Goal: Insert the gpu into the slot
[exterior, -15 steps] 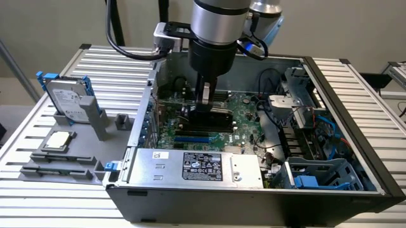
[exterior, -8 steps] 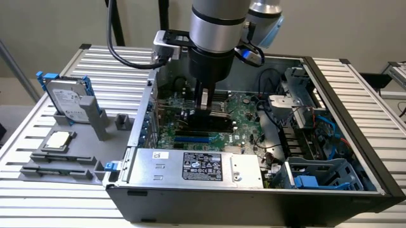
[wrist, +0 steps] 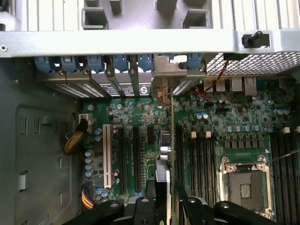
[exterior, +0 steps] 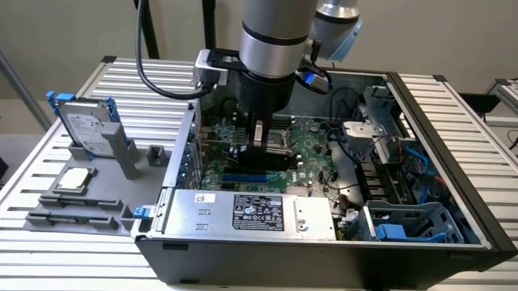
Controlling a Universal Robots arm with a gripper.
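- gpu (exterior: pixel 265 159): a thin black card standing on its edge, low inside the open computer case (exterior: pixel 324 267), just above the green motherboard (exterior: pixel 312 148).
- gripper (exterior: pixel 259 142): reaches straight down into the case on the arm and is clamped on the card's upper edge. In the wrist view the fingers (wrist: pixel 151 199) sit on either side of the gpu (wrist: pixel 162 174), narrowed against it around the gripper (wrist: pixel 164 193) centre.
- slot (exterior: pixel 245 179): the bright-blue strip shows on the board just beside the card's lower edge, on the side nearer the exterior camera. Whether the card's edge is touching any connector cannot be told.
- In the wrist view the card is seen edge-on, running parallel to the long connectors. Its metal bracket (wrist: pixel 165 77) lies up against the rear row of blue-clipped expansion openings.
- A white connector (wrist: pixel 107 154) lies to one side of the card; the black memory slots (wrist: pixel 199 154) and the square processor socket (wrist: pixel 243 185) lie to the other.
- The silver power-supply box (exterior: pixel 251 212) fills the case's near edge in the exterior view.
- A grey fixture (exterior: pixel 105 203) on the exterior view's left holds a hard drive (exterior: pixel 85 128) upright, well apart from the case.
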